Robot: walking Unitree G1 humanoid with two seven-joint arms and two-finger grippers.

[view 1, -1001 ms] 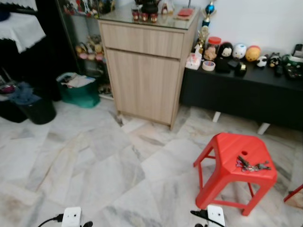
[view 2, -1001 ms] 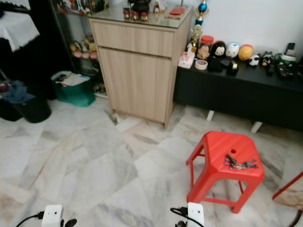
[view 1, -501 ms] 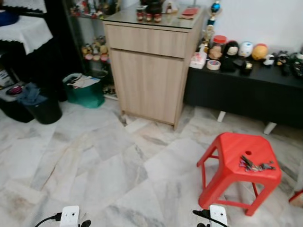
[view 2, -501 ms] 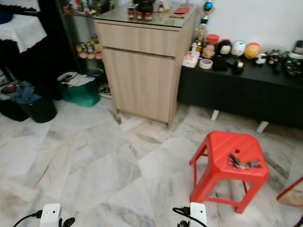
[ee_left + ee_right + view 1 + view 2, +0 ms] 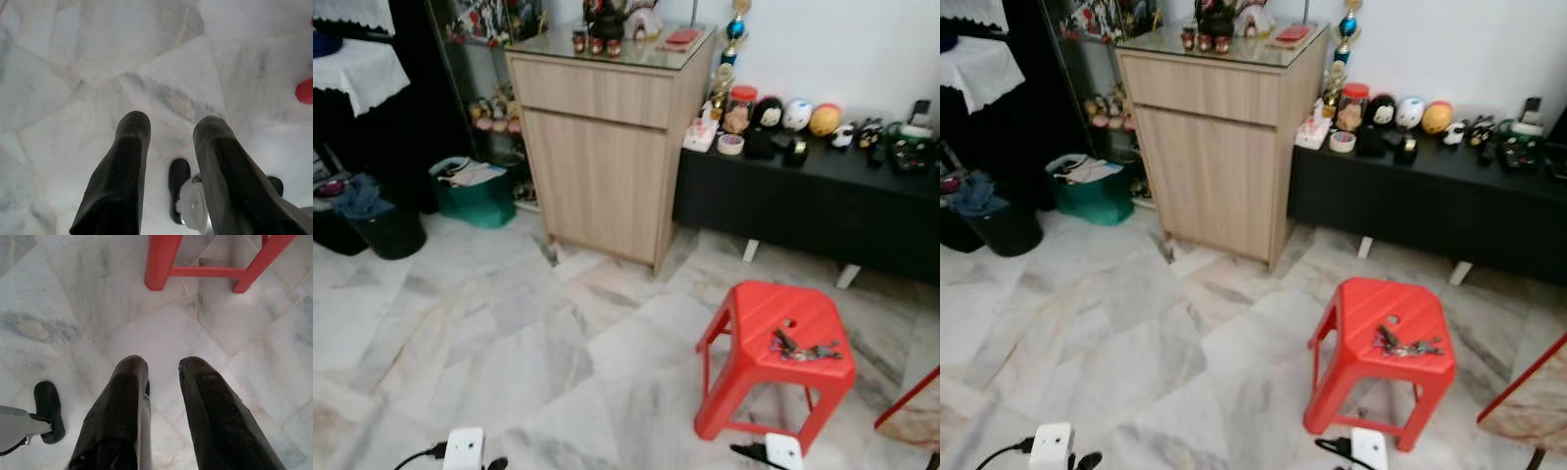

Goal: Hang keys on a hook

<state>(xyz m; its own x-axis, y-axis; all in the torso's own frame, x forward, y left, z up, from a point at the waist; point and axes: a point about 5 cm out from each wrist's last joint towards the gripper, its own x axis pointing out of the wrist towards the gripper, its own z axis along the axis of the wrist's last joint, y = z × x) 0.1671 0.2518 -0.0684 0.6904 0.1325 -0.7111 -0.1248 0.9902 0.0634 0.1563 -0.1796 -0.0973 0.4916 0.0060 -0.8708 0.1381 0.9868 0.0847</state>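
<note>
Red plastic is your landmark: the red stool (image 5: 775, 367) stands on the marble floor (image 5: 489, 343) ahead and to your right, and the keys (image 5: 801, 348) lie loose on its seat, toward the near right part of the top, just beside a small hole in the plastic. You have nothing in hand. Your left end effector (image 5: 168, 128) hangs low over the pale floor tiles with its two black fingers (image 5: 124, 166) parted by a clear gap and nothing between them. Your right end effector (image 5: 164, 364) also points down at the floor, fingers spread a little with bare tile showing in the gap, and the stool's red legs and crossbar sit just beyond its tips. In the head views you see only the white wrist housings of both arms at the bottom edge, the right one near the foot of the stool. Behind the stool, a low black counter (image 5: 803, 201) runs along the white wall, carrying a row of small round figurines, a jar with a red lid and a roll of tape. To its left stands a light wooden cabinet (image 5: 602, 157) with a glass top and small items on it. Further left, a green bin (image 5: 475, 191) and a black bin (image 5: 382, 230) rest on the floor.
</note>
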